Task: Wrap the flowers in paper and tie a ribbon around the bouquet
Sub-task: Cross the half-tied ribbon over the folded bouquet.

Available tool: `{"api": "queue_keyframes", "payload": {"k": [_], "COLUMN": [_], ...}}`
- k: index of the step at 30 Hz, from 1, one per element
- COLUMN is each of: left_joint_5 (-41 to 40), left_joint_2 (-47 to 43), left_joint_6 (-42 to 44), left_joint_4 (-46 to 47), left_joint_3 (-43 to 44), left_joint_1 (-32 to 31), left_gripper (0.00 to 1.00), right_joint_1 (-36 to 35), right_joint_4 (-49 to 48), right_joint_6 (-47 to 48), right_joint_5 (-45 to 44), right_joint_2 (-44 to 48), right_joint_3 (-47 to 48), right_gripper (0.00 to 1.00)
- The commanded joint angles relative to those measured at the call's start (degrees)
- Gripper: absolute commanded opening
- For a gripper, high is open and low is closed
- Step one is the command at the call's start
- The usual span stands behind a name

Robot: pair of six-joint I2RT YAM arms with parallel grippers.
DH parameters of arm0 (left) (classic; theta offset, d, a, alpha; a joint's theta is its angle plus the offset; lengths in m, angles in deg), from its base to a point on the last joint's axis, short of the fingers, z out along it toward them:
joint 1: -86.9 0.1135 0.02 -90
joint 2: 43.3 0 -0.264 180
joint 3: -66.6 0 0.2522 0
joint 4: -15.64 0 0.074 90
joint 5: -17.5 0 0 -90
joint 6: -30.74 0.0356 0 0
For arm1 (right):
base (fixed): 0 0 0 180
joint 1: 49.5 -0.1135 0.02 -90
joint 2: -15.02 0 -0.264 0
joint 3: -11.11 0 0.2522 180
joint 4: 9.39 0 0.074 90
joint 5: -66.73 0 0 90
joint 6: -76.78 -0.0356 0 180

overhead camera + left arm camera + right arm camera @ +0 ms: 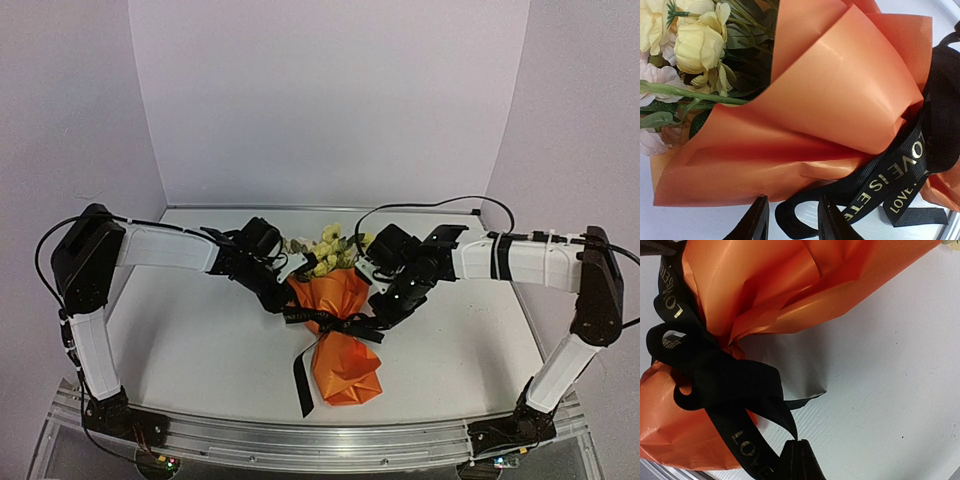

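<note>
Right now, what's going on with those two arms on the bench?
The flowers are wrapped in orange paper, and the bouquet lies on the table with a black ribbon tied in a bow around its middle. The right gripper is shut on one ribbon tail by the bow. The left gripper is open on the other side, with a ribbon loop between its fingers but not pinched. It looks like the late tying stage.

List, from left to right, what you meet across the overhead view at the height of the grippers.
left arm → left gripper → bouquet → right gripper → right arm
</note>
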Motion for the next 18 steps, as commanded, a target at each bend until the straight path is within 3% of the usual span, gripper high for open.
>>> {"api": "queue_keyframes", "payload": {"k": [1,18], "left_joint_5": [3.1,-1.2], "left_joint_2": [-3.1,1.1], "left_joint_6": [1.5,1.4], "left_joint_4": [-0.1,1.0], "left_joint_3": [-1.7,1.4], "left_joint_1": [-0.6,-3.2], "left_gripper": [0.36,0.38], "right_joint_1": [-0.2,-0.1], "right_joint_4": [-0.9,-0.9], "right_joint_6": [-0.7,-1.1], "right_joint_5": [0.0,0.1], "right_joint_2": [2.4,2.3], "right_joint_3": [-0.7,-0.7], "right_gripper": [0.0,0.0]}}
